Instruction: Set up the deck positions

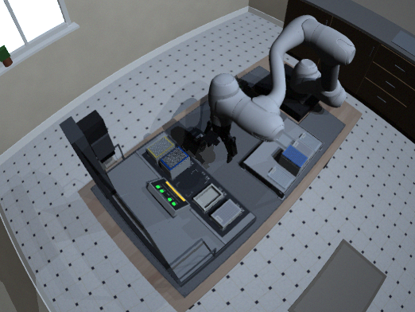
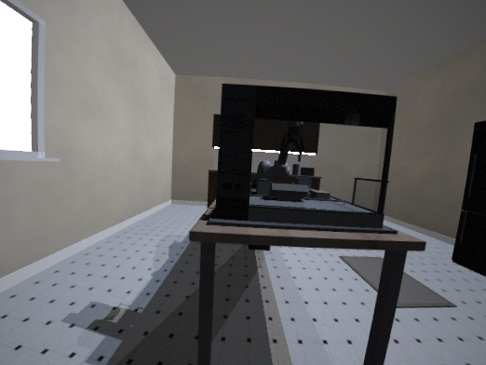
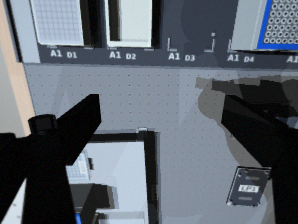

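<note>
The fingers stand wide open and hold nothing, hanging over the middle of the table (image 1: 350,115). On the deck row across the table near the black frame, the sealed block (image 3: 57,22) sits at D1 and the open reservoir (image 3: 129,20) at D2. D3 (image 3: 190,47) looks bare, and the blue tip rack (image 3: 280,22) stands uncovered at D4. D5 is hardly visible. I judge mostly checking and the READY key remain.

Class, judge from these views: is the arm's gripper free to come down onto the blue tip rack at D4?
Probably yes. The gripper hangs open and empty beside the deck, and nothing covers the blue tip rack.
</note>
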### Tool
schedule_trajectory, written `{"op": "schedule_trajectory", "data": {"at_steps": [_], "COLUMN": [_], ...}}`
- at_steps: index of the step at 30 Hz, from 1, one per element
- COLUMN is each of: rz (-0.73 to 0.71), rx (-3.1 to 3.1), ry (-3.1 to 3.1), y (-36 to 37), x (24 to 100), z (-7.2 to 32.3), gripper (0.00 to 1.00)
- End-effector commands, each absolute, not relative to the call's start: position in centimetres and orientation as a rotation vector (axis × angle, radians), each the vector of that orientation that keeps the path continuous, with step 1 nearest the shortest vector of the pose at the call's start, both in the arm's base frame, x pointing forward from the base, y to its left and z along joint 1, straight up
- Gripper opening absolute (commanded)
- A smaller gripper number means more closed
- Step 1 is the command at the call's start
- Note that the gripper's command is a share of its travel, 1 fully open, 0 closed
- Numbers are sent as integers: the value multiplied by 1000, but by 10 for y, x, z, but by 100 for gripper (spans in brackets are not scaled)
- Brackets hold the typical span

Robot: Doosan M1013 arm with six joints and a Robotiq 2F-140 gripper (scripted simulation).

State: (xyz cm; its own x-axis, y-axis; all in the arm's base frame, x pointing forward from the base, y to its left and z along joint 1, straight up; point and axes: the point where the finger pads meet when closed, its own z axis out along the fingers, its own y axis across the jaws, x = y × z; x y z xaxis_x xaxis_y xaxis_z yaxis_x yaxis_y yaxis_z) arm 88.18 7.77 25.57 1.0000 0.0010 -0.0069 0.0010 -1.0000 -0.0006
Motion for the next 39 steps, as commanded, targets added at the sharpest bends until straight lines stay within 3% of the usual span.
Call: {"op": "schedule_trajectory", "data": {"at_steps": [1,17,29,39], "rz": [3,3,8,5], "rx": [-3140,-3141,-3141,-3142], "ry": [-12,-12,41,34], "y": [60,2,2,-50], "x": [871,831,831,833], "z": [257,257,251,254], "gripper": [79,79,79,79]}}
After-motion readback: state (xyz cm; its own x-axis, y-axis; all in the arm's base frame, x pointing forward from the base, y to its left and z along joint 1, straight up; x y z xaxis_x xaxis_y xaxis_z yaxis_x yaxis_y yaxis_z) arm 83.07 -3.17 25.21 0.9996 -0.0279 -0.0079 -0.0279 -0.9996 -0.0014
